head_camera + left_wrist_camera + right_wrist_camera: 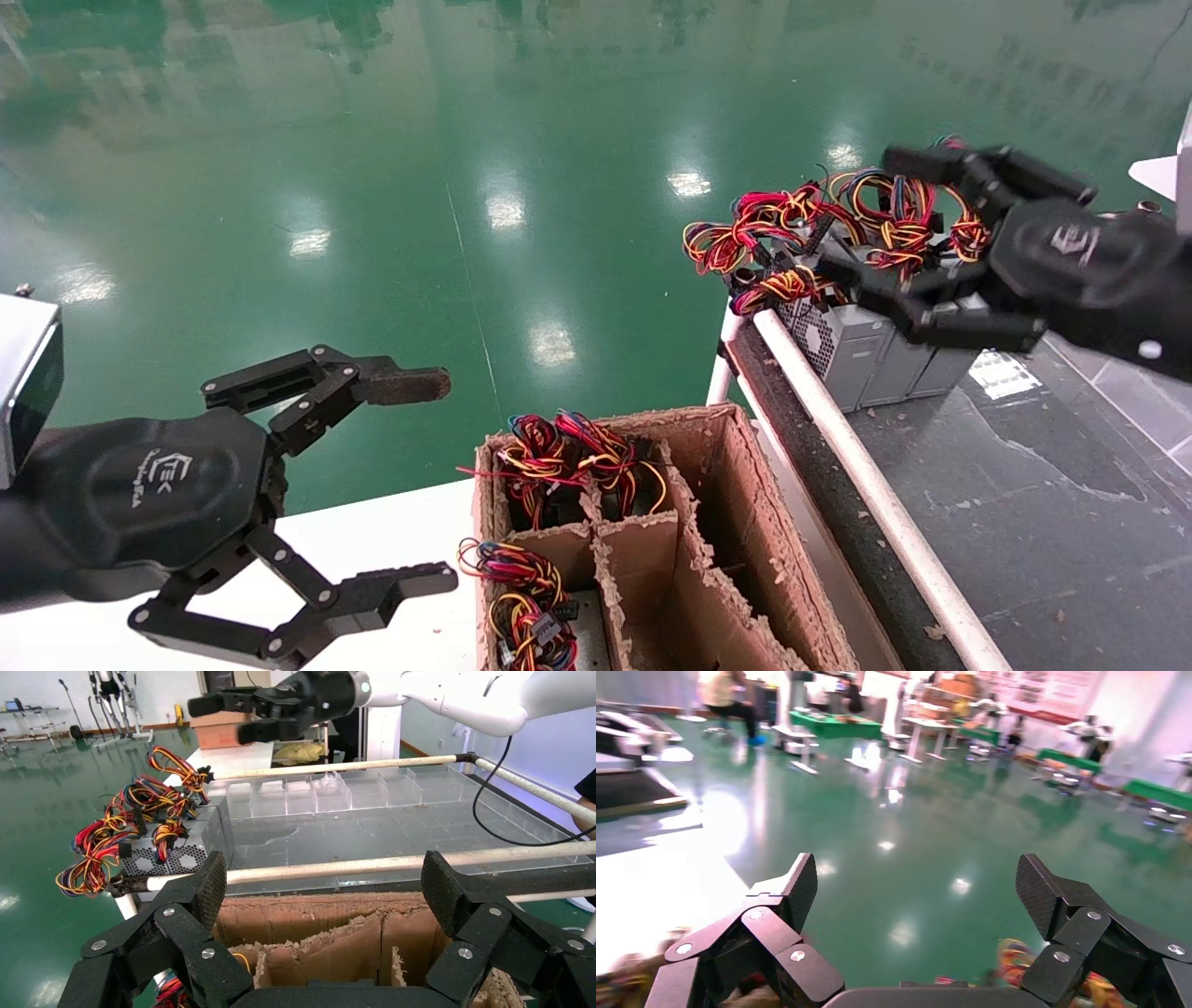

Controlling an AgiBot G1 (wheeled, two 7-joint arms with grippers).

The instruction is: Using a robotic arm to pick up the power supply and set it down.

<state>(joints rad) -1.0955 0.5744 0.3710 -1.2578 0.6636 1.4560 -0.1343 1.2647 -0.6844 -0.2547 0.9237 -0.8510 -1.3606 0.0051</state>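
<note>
Above the grey perforated metal power supply [843,345] with looped coloured wires, the black right gripper [871,219] hangs wide open, empty. Rigid, probably heavy: grasp the casing, not the floppy wires. The left gripper [445,475] idles open.

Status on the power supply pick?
Right tool open, above the power supplies on the pipe-framed table. Nothing grasped. Left tool open, idle by the cardboard box.
</note>
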